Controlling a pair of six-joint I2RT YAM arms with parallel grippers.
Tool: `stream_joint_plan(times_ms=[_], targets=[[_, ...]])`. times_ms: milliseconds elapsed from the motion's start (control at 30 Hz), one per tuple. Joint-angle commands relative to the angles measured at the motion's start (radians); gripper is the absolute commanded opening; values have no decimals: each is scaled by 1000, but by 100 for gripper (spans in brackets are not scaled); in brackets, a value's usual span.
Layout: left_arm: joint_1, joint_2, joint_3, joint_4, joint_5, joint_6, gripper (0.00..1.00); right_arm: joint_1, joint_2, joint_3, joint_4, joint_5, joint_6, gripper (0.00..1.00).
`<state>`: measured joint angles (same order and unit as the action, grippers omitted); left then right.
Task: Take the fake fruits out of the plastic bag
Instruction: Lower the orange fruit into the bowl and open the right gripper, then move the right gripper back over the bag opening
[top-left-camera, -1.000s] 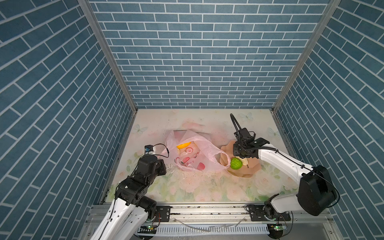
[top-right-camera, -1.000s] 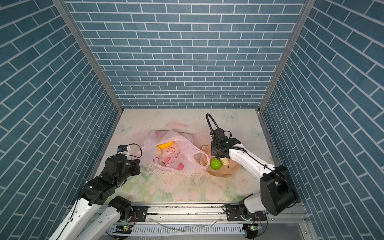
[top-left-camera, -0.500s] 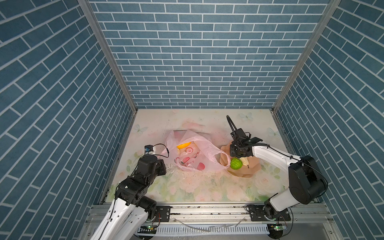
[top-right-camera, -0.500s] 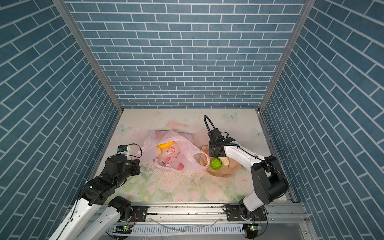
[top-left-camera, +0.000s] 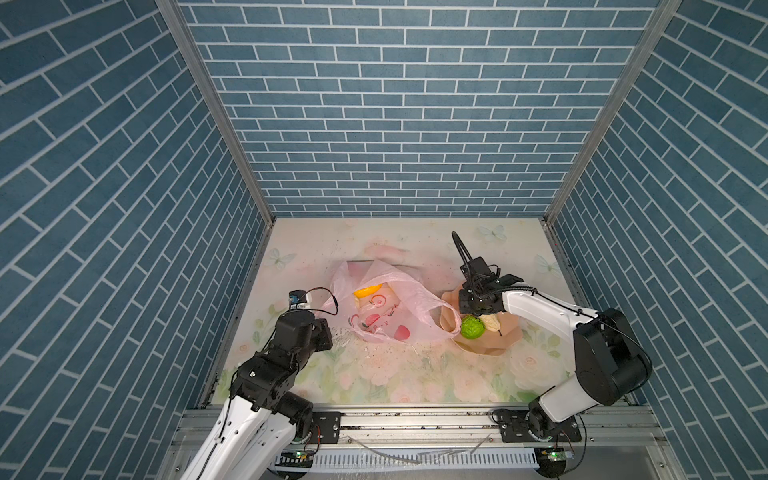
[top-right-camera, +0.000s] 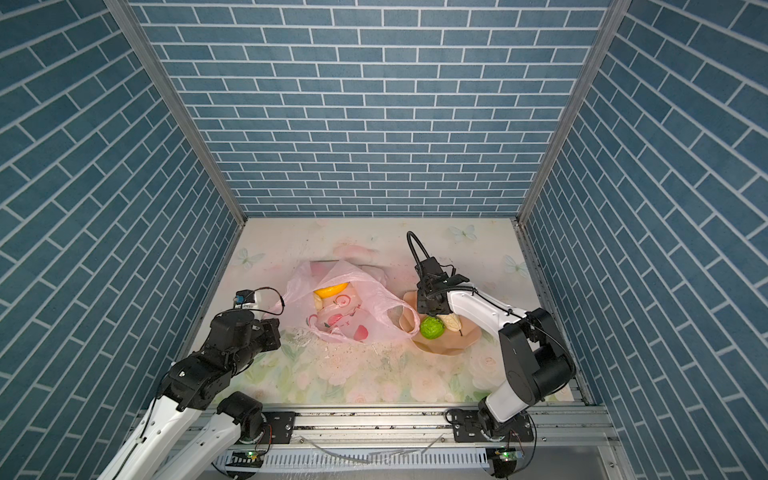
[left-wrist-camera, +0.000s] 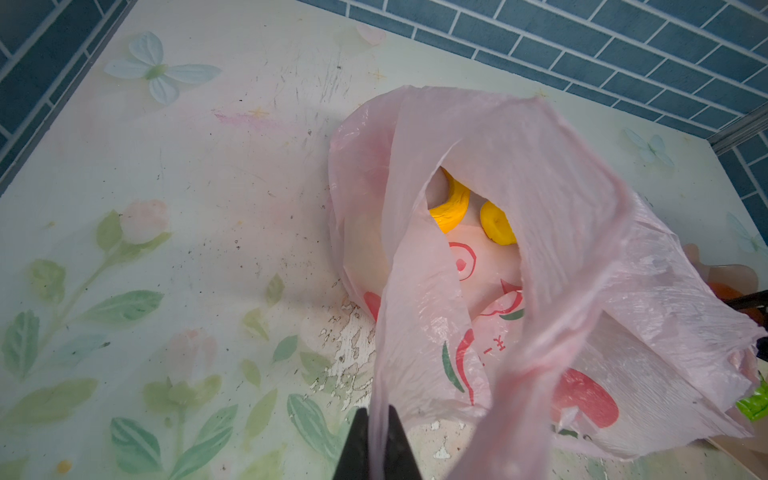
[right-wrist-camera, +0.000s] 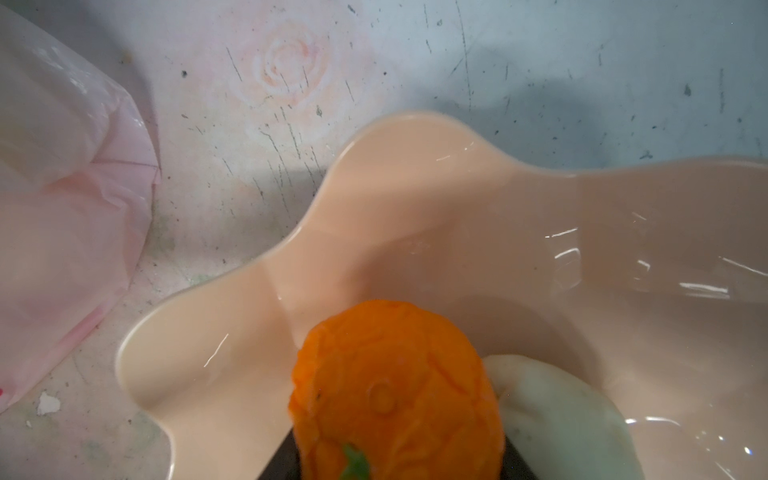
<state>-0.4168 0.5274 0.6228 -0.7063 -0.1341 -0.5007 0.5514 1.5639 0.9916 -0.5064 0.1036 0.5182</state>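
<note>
Mid-unload. Pinching a loop handle (left-wrist-camera: 411, 324) of the plastic bag (top-left-camera: 388, 309) tight in the left end effector (left-wrist-camera: 376, 451), propping the mouth open. Gripping the orange (right-wrist-camera: 395, 386) in the right end effector (right-wrist-camera: 399, 457), low inside the bowl (right-wrist-camera: 415, 187) beside a cream lump (right-wrist-camera: 561, 411) and the green ball (top-left-camera: 472, 327). Spotting two yellow fruits (left-wrist-camera: 451, 205) inside the bag. Next, likely: release the orange, rise clear, reach into the mouth.

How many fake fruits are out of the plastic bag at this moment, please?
3. The bumpy green ball and a cream-white lump lie in the peach bowl; the orange is between the fingers of the right claw, inside that bowl. The right arm may hide more.
</note>
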Motion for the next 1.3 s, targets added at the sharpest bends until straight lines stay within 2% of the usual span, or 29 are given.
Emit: stream_joint_plan(times_ms=[0,533,667,867,1067,1267], targets=[[2,-4,-11,-24,-7,7,10,-4,6,12,-14,11,-26,53],[2,-18,-6,-29,-8,5,10,-4,-65,74,-94,46,-70,71],[3,-15,-7,-28,-7,5,10,-2,-100,116,-137,56,-85,71],[2,-15,-4,-32,-4,4,10,21,-187,177,-165,-21,-80,60],[3,-17,6,-45,28,-13,10,216,-193,234,-100,1,-8,55],[2,-15,-5,-46,64,-48,10,407,-69,231,169,2,158,47]])
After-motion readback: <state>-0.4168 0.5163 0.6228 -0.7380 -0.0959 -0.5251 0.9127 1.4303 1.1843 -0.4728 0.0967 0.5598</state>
